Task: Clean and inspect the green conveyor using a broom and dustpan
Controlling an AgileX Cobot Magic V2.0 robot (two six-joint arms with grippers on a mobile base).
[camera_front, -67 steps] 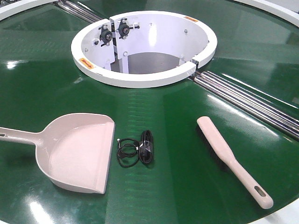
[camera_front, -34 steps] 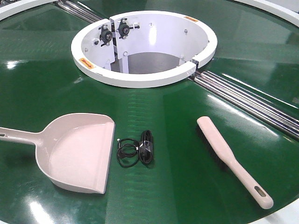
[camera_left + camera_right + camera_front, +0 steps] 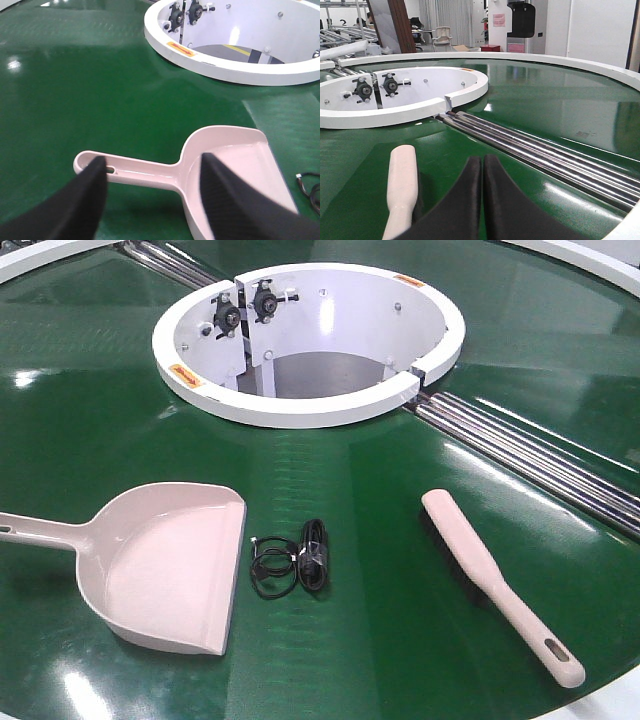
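Left gripper: low in left wrist view, jaws spread wide. Two black fingers rise from bottom edge, one at lower left, other at lower right. Inner faces turned toward each other, fine woven texture on pads, tips rounded. Not gripping.

Right gripper: bottom centre of right wrist view, jaws closed. Two black fingers pressed together along thin vertical seam, tips rounded, pointing up-frame. Nothing visible between them.

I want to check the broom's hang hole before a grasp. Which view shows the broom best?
The front-facing view: the whole broom lies on the green conveyor, head to slotted handle end. The right wrist view shows only its head. The left wrist view misses it.
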